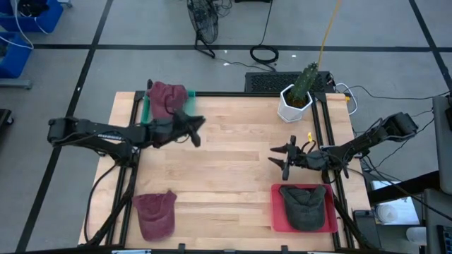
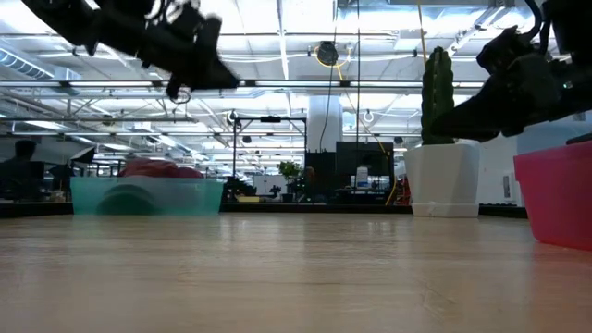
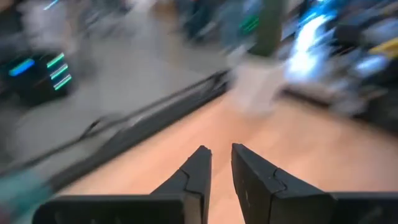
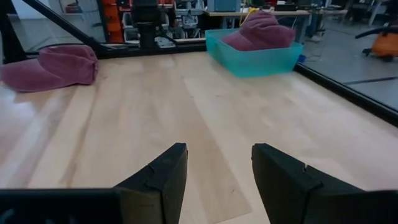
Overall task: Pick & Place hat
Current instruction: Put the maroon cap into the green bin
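A maroon hat (image 1: 168, 99) lies in a teal tray (image 1: 146, 109) at the table's far left; it also shows in the right wrist view (image 4: 260, 31). A second maroon hat (image 1: 155, 213) lies flat on the wood at the near left. A dark grey hat (image 1: 305, 204) rests in a red tray (image 1: 277, 212) at the near right. My left gripper (image 1: 198, 130) hovers above the table just right of the teal tray; its fingers (image 3: 202, 163) stand a little apart with nothing between them. My right gripper (image 1: 281, 159) is open and empty, beyond the red tray's far edge.
A cactus in a white pot (image 1: 295, 99) stands at the far right. Black rails (image 1: 325, 134) run along the table's left and right sides. Bare wood lies between the two grippers in the table's middle (image 1: 233, 162).
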{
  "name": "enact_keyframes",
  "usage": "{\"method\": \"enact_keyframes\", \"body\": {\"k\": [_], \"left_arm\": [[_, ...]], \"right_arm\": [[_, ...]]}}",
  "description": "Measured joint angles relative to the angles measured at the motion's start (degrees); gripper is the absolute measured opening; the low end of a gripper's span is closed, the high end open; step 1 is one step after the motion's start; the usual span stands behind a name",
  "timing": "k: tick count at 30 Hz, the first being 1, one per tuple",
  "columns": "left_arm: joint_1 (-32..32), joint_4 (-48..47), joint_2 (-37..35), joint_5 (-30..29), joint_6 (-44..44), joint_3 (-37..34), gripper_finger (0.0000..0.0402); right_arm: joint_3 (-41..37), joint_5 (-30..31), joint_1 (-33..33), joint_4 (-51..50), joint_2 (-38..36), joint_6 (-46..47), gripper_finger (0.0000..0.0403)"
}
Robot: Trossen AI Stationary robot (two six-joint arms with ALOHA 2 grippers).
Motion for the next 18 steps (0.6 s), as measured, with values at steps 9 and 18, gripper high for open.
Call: {"method": "enact_keyframes", "body": {"k": [9,18], "left_arm": [[-4.9,11.0,4.0,14.5,0.0,0.1,0.0065],[-16.2,-2.4,1.0,22.7,2.2,2.9,0.0065]], "right_arm": [[0.0,-0.3,-1.2,0.0,0.0,-1.3,0.0165],[0.0,-4.8,-1.2,0.0,0.0,-0.3,0.0165]]}}
